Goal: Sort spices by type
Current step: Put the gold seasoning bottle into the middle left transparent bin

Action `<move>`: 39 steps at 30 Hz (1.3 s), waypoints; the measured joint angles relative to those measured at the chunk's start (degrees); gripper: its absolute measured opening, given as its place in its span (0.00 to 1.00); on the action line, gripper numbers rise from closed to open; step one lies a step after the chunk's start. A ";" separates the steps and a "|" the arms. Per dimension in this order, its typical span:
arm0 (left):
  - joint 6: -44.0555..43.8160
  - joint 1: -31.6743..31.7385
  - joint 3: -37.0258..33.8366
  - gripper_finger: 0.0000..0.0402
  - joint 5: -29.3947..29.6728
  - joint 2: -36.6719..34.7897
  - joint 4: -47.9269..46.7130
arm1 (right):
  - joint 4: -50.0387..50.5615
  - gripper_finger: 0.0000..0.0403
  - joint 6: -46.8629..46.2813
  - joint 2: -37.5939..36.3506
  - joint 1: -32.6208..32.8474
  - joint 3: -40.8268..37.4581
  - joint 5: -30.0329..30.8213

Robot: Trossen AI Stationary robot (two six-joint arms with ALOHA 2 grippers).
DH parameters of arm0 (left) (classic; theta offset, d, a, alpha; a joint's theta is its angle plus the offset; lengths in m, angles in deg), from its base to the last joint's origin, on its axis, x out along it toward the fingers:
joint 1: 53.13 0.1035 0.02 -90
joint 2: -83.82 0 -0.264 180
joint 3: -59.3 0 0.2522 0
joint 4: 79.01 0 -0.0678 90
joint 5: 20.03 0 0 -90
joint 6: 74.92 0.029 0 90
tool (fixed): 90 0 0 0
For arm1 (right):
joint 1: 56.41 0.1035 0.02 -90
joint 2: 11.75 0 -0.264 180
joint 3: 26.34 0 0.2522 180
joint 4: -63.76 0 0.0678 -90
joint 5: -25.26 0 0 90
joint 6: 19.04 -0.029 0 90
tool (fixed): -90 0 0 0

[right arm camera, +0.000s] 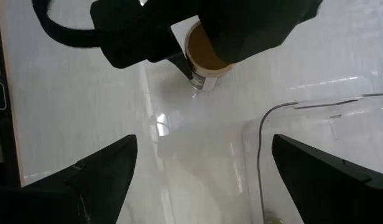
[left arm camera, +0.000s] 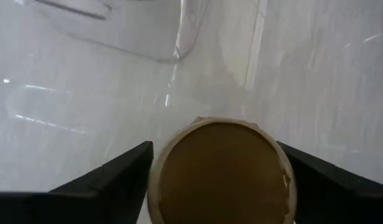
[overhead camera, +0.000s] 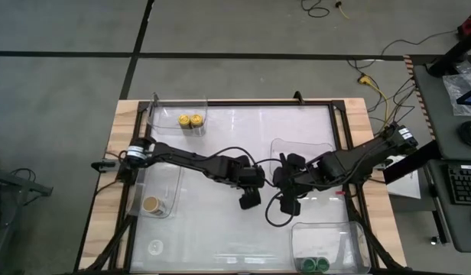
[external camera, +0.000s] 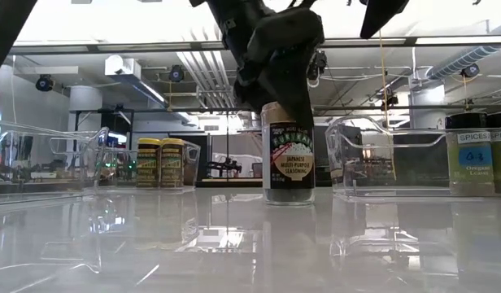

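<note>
A spice jar with a tan lid (left arm camera: 221, 171) and a dark label (external camera: 289, 159) stands upright on its base on the white table, near the middle. My left gripper (left arm camera: 215, 146) has come down over it at a slant, open, with one finger on each side of the lid. In the high view this gripper (overhead camera: 251, 200) hides the jar. My right gripper (overhead camera: 289, 205) hangs open just to the right of it, above the table, with nothing between its fingers (right arm camera: 198, 180). My left gripper has its two fingers (left arm camera: 117, 180) beside the rim of the jar's tan lid (left arm camera: 159, 163), one on each side, coming slanting down from above. I cannot tell whether the fingers touch the lid. The jar stands upright on the table.
A clear tray (overhead camera: 191, 113) at the far left holds two yellow-lidded jars (overhead camera: 190, 121). A tray (overhead camera: 160, 191) on the left holds one tan-lidded jar (overhead camera: 151, 204). A near-right tray (overhead camera: 327, 229) holds green-lidded jars (overhead camera: 316, 264). Another clear tray (overhead camera: 300, 149) lies right of centre.
</note>
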 joint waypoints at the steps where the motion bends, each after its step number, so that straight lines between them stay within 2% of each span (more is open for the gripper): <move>1: -0.13 0.01 0.00 0.73 -0.33 0.15 -0.23 | 0.02 0.90 -0.02 0.00 0.00 0.00 0.03; 5: -0.31 0.02 0.00 0.64 -0.80 -0.12 -0.93 | 0.02 0.90 0.09 0.02 -0.02 0.00 0.25; 9: -0.12 0.02 1.10 0.63 -0.99 -1.98 -5.04 | -0.11 0.90 1.09 0.02 -0.02 0.00 1.28; 14: 2.57 -1.54 5.21 0.63 -0.72 -4.84 -15.37 | 0.66 0.90 2.68 0.00 -0.24 0.00 1.34; 20: 2.63 -4.53 5.49 0.63 0.56 -13.20 -22.18 | 1.55 0.90 3.11 0.00 -0.24 0.00 4.31; 27: 0.96 -7.11 -1.58 0.63 0.71 -26.07 -27.64 | 1.34 0.90 2.39 0.00 -0.24 0.00 5.58; 32: -2.81 -8.34 -10.90 0.63 -1.75 -36.70 -29.26 | 1.34 0.90 1.08 0.00 -0.24 0.02 5.72; 39: -5.46 -12.37 -23.75 0.63 -2.76 -49.03 -31.56 | 1.36 0.90 -1.66 0.00 -0.31 0.02 10.90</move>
